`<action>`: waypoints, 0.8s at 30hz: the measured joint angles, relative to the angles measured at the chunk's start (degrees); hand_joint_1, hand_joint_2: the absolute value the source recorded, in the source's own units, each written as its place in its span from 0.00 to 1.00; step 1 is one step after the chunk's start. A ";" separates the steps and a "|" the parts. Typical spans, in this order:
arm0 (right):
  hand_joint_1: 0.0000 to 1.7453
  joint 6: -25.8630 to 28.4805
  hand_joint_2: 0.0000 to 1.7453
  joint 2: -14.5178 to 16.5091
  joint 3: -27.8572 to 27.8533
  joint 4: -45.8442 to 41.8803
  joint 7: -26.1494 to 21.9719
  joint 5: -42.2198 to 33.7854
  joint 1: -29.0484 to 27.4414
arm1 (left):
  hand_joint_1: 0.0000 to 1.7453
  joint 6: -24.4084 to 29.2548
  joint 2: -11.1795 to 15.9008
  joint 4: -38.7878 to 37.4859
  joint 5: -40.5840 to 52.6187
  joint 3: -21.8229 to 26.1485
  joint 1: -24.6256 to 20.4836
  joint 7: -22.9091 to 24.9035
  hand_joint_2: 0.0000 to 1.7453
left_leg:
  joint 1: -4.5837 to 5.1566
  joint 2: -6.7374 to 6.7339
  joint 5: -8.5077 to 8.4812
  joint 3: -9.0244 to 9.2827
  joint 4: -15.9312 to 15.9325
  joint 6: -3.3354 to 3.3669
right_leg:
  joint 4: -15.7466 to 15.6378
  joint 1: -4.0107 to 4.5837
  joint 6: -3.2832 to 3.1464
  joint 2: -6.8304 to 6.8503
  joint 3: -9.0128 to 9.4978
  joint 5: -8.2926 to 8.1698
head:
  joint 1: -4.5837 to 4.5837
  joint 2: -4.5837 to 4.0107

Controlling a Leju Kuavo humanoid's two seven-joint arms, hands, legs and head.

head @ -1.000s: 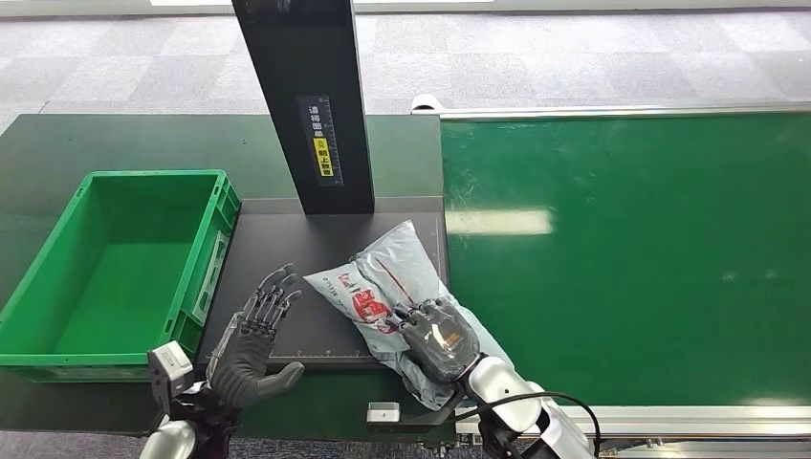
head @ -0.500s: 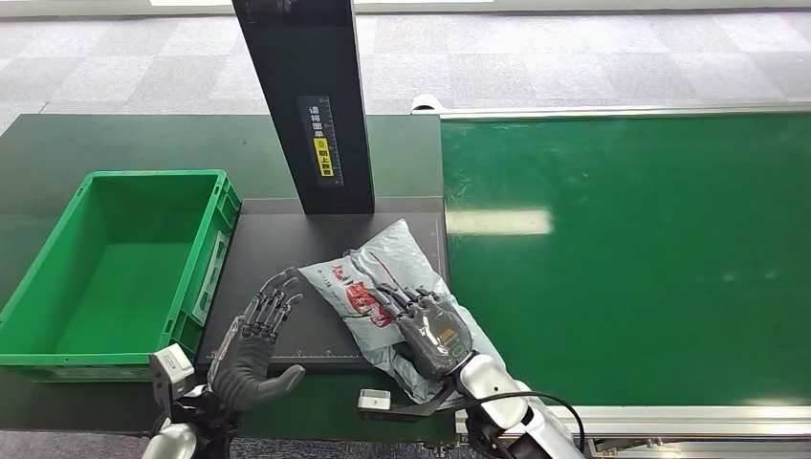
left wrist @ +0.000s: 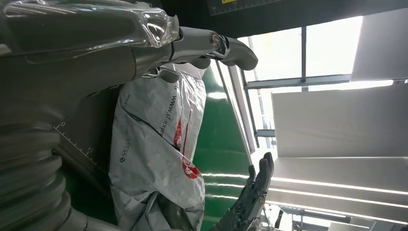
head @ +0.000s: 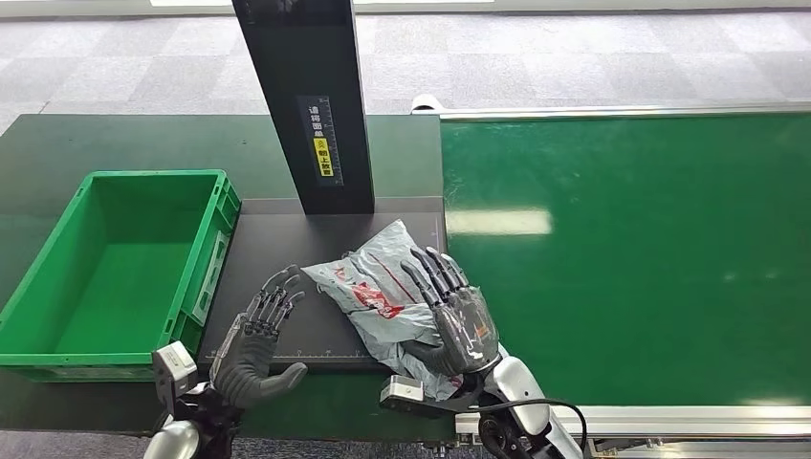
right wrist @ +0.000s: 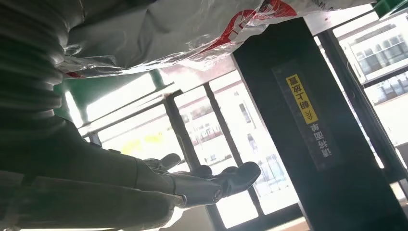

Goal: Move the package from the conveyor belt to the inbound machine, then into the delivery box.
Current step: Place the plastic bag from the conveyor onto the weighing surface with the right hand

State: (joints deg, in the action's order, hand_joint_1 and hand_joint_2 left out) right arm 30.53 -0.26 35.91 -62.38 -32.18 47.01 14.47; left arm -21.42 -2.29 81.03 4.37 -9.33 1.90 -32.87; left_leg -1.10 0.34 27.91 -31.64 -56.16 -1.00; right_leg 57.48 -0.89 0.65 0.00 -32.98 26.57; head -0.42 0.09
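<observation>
A crumpled grey plastic mailer package [head: 378,287] with red print is seen lying on the black inbound machine platform [head: 277,249], beside the green conveyor belt [head: 631,258].

The package [head: 383,287] lies on the inbound machine's platform [head: 277,251], before its upright column [head: 306,105]. The delivery box [head: 57,356] sits left, the conveyor belt [head: 631,249] right. The right hand [head: 454,320] apparently touches the package; the left hand [head: 256,339] hovers just beside it.

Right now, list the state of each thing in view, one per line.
package: crumpled, lying on the black machine platform.
green box: open-topped, nothing inside.
right hand: fingers spread, over the package.
left hand: open, holding nothing.
conveyor belt: bare.
</observation>
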 joint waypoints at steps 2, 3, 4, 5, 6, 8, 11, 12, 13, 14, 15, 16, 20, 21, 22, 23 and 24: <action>0.00 -9.40 1.00 0.01 -1.78 -0.98 -3.29 -12.11 -0.42 | 0.00 0.00 -0.01 -0.12 0.00 -0.01 -0.11 0.00 1.00 | 0.00 0.00 0.00 0.00 0.00 0.00 | 0.00 0.00 0.00 0.00 0.00 0.00 | 0.00 0.00; 0.00 -16.00 1.00 0.01 -2.94 -1.43 -4.84 -19.38 -0.59 | 0.00 0.00 -0.02 -0.20 0.00 -0.01 -0.20 0.00 1.00 | 0.00 -0.01 0.00 0.00 0.00 0.00 | 0.00 0.00 0.00 0.00 0.00 0.00 | 0.01 0.00; 0.00 -22.70 1.00 0.02 -4.21 -1.78 -6.03 -26.20 -0.71 | 0.00 0.00 -0.03 -0.28 0.00 -0.02 -0.32 0.00 1.00 | 0.00 -0.01 0.00 -0.01 0.00 0.00 | 0.00 0.00 0.00 0.00 0.00 0.00 | 0.01 0.00; 0.00 -28.79 1.00 0.07 -5.55 -2.03 -6.81 -32.10 -0.78 | 0.00 0.00 -0.06 -0.38 0.00 -0.02 -0.46 0.00 1.00 | 0.00 0.00 0.00 -0.01 -0.01 0.00 | 0.00 -0.01 0.00 0.00 0.00 0.00 | 0.01 0.00; 0.00 -33.48 1.00 0.12 -6.86 -2.18 -7.25 -36.58 -0.81 | 0.00 0.00 -0.10 -0.50 0.01 -0.03 -0.59 0.00 1.00 | 0.00 0.00 0.00 -0.01 -0.01 0.00 | 0.00 -0.01 0.00 0.00 0.00 0.00 | 0.02 0.00; 0.00 -39.02 1.00 0.24 -9.31 -2.30 -7.59 -42.05 -0.80 | 0.00 0.00 -0.21 -0.75 0.02 -0.04 -0.78 0.00 1.00 | 0.00 0.01 0.00 -0.01 -0.01 0.00 | 0.00 -0.01 0.00 0.00 0.00 0.00 | 0.01 0.00; 0.00 -41.96 1.00 0.31 -12.30 -2.32 -7.77 -45.68 -0.81 | 0.00 -0.01 -0.41 -1.03 0.06 -0.05 -0.87 -0.04 1.00 | 0.00 0.00 0.00 -0.01 -0.01 0.00 | 0.00 -0.01 0.00 0.00 0.00 0.00 | 0.00 0.00; 0.00 -42.58 1.00 0.32 -13.22 -2.32 -7.80 -46.88 -0.82 | 0.00 -0.02 -0.47 -1.08 0.13 -0.05 -0.86 -0.10 1.00 | 0.00 0.00 0.00 -0.01 -0.01 0.00 | 0.00 -0.01 0.00 0.00 -0.01 0.00 | -0.01 0.00; 0.00 -43.09 1.00 0.30 -14.18 -2.32 -7.82 -48.10 -0.83 | 0.00 -0.02 -0.54 -1.12 0.26 -0.05 -0.85 -0.18 1.00 | 0.00 0.00 0.00 -0.01 -0.01 0.00 | 0.00 -0.01 0.00 0.00 -0.01 0.00 | 0.00 0.00; 0.00 -43.58 1.00 0.24 -15.27 -2.35 -7.84 -49.41 -0.83 | 0.00 0.00 -0.60 -1.14 0.50 -0.05 -0.85 -0.26 1.00 | 0.00 0.01 0.00 -0.01 -0.01 0.00 | 0.00 -0.01 0.00 0.00 -0.01 0.00 | 0.00 0.00; 0.00 -44.05 1.00 0.11 -16.47 -2.43 -7.86 -50.74 -0.84 | 0.00 0.13 -0.66 -1.17 0.81 -0.05 -0.84 -0.32 1.00 | 0.01 0.01 0.00 -0.01 -0.01 0.00 | 0.00 -0.01 0.00 0.00 0.00 0.00 | 0.00 0.00; 0.00 -44.44 1.00 -0.07 -17.76 -2.60 -7.88 -51.95 -0.85 | 0.00 0.44 -0.72 -1.20 1.34 -0.05 -0.85 -0.36 1.00 | 0.01 0.01 0.00 -0.01 -0.01 0.00 | 0.00 -0.01 0.00 0.00 0.00 0.00 | 0.00 0.00; 0.00 -44.97 1.00 -0.99 -22.98 -4.33 -7.91 -54.29 -1.21 | 0.00 5.79 -0.94 -1.22 7.30 -0.28 -0.92 0.39 1.00 | 0.01 0.01 0.00 0.00 -0.03 0.00 | 0.00 -0.02 0.01 0.00 0.00 -0.01 | 0.01 0.00; 0.00 -44.94 1.00 -1.22 -24.22 -5.00 -7.91 -54.47 -1.46 | 0.00 8.62 -0.98 -1.21 10.25 -0.51 -0.96 0.92 1.00 | 0.02 0.02 0.00 0.00 -0.04 0.00 | -0.01 -0.02 0.01 0.00 0.00 -0.01 | 0.00 0.00; 0.00 -44.91 1.00 -1.42 -25.38 -5.66 -7.91 -54.64 -1.75 | 0.00 11.36 -1.00 -1.17 13.03 -0.81 -1.00 1.45 1.00 | 0.01 0.02 0.00 -0.01 -0.04 0.00 | -0.01 -0.02 0.01 0.00 0.00 -0.01 | 0.00 0.00; 0.00 -44.89 1.00 -1.61 -26.36 -6.24 -7.91 -54.78 -2.03 | 0.00 13.40 -1.01 -1.13 15.14 -1.13 -1.05 1.86 1.00 | 0.01 0.02 0.00 -0.01 -0.04 0.00 | -0.01 -0.02 0.01 0.00 0.00 -0.01 | 0.00 0.00; 0.00 -44.88 1.00 -1.76 -27.18 -6.73 -7.91 -54.87 -2.29 | 0.00 14.58 -1.03 -1.09 16.42 -1.41 -1.10 2.16 1.00 | 0.01 0.01 0.01 -0.01 -0.04 0.00 | -0.01 -0.02 0.01 0.00 -0.01 -0.01 | 0.00 0.00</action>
State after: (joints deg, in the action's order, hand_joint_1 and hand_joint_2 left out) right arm -14.35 -2.02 8.73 -69.11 -40.09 -7.86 12.18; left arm -6.84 -3.33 79.95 20.79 -10.74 0.80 -30.71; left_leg -1.09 0.35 27.91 -31.66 -56.19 -0.99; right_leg 57.47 -0.91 0.66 0.00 -32.99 26.57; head -0.42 0.09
